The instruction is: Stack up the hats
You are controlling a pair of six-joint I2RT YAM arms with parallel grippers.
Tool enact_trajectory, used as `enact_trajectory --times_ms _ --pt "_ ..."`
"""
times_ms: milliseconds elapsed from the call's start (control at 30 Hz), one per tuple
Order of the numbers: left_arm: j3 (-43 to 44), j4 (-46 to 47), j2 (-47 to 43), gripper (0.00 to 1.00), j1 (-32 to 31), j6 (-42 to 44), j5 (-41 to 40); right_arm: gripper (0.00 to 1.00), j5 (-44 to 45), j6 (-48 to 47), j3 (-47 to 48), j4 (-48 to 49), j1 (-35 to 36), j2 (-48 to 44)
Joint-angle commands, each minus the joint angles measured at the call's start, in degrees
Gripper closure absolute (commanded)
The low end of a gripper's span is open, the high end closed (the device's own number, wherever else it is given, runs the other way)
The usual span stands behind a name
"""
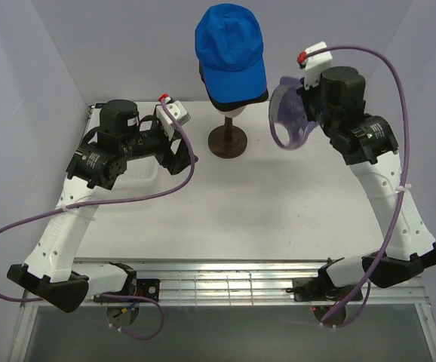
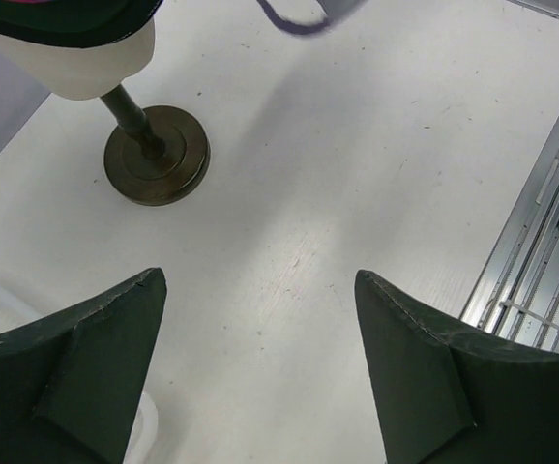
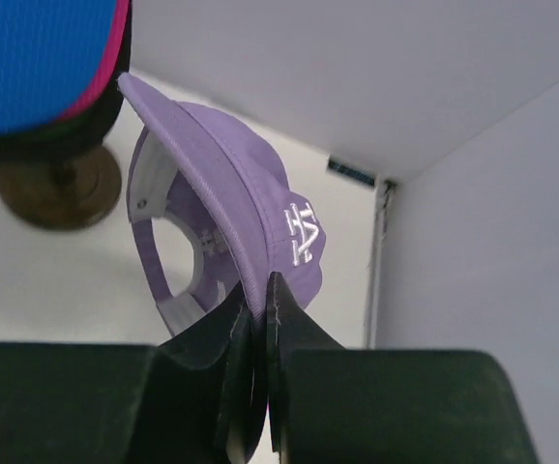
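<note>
Tabletop (image 1: 293, 204) open front-centre; mannequin stand (image 1: 228, 141) with stacked hats (image 1: 231, 56) obstructs centre rear.

White worktop (image 1: 263, 204), lightly specked. Round brown stand base (image 1: 228, 143) sits toward the far edge, near centre. White basket (image 1: 144, 176) rests at left, apart from the base.
</note>
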Motion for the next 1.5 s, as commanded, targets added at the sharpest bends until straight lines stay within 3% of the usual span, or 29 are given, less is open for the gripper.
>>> enact_trajectory --times_ms 0,100,267,433,533,700,833,967,1133,1467 --pt "1.05 -0.02 -0.67 0.10 0.45 -0.13 -1.33 0.92 5.98 -12.16 8.60 14.65 0.35 2.41" --pt "0.78 -0.02 -0.85 0.10 0.62 -0.40 -0.98 0.92 7.47 -22.36 8.61 31.78 0.53 4.79" --pt "1.65 -0.63 -0.06 0.11 0.54 -0.75 0.08 0.92 7.92 -36.53 14.66 48.40 0.97 12.87" --pt "3.15 -1.34 1.52 0.11 0.62 -1.19 0.78 0.92 -0.41 -49.90 14.85 68.18 1.06 20.61" --pt "3.59 -1.69 2.14 0.11 0.62 -1.54 1.75 0.92 -4.37 -51.77 18.35 76.09 0.36 25.62" --pt "3.24 -2.13 2.23 0.11 0.62 -0.93 0.88 0.92 -14.04 -47.82 25.82 80.69 -1.05 34.05" --pt "2.54 -2.48 1.88 0.11 0.62 -0.22 0.43 0.92 -26.67 -44.56 28.73 80.96 -1.23 36.52" --pt "1.83 -3.01 1.79 0.11 0.62 0.31 0.17 0.92 -30.92 -42.72 30.32 79.56 -1.14 36.36" --pt "1.83 -2.92 2.40 0.11 0.62 0.22 0.61 0.92 -40.50 -44.64 27.77 70.68 -0.44 33.37" --pt "2.10 -2.57 3.11 0.11 0.62 -0.05 0.79 0.92 -42.53 -50.62 16.53 65.49 0.97 25.82"
